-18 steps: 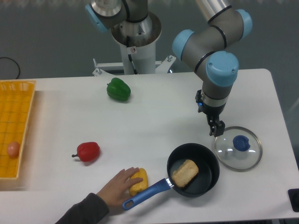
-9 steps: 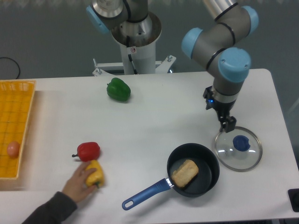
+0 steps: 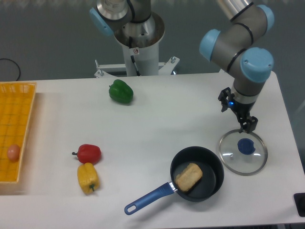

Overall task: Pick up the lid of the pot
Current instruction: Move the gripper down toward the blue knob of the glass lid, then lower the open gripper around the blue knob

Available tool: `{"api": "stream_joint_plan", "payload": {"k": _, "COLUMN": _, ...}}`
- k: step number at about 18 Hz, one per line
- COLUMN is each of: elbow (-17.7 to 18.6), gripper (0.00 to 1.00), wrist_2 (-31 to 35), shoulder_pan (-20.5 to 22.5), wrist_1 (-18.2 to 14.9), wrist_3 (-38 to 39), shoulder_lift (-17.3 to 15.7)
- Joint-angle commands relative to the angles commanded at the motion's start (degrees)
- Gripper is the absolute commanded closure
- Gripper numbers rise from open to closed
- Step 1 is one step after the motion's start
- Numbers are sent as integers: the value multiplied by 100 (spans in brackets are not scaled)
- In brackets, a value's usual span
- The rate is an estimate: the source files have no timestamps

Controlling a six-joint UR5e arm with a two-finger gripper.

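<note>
Three peppers [image 3: 121, 91] lie well apart from the lid [image 3: 232, 157], a pan [image 3: 211, 167] beside it.

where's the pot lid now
In the camera view, the pot lid lies on the right side of the table, beside the black pan and just below the gripper in the picture.

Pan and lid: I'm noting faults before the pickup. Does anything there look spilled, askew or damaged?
Nothing stands out. The clear lid lies flat, its blue knob up; the black pan sits upright holding a tan block, and I see no spill or crack.
</note>
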State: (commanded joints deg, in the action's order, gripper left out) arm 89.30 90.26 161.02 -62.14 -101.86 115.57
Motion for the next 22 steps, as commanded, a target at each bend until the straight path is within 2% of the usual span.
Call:
{"api": "stream_joint_plan", "payload": {"k": 3, "elbow": -141, "gripper": 0, "wrist_2": -52, "shoulder_pan": -61, "wrist_1": 0, "wrist_3": -35, "shoulder_lift": 131}}
{"api": "stream_joint_plan", "payload": {"k": 10, "elbow": -721, "gripper": 0, "wrist_2": -193, "shoulder_pan": -44, "wrist_1": 0, "wrist_3": -79, "shoulder_lift": 817}}
{"api": "stream_joint_plan", "payload": {"k": 22, "elbow": -739, "gripper": 0, "wrist_2": -246, "shoulder_pan": 0, "wrist_1": 9, "wrist_3": -220, "shoulder_lift": 993}}
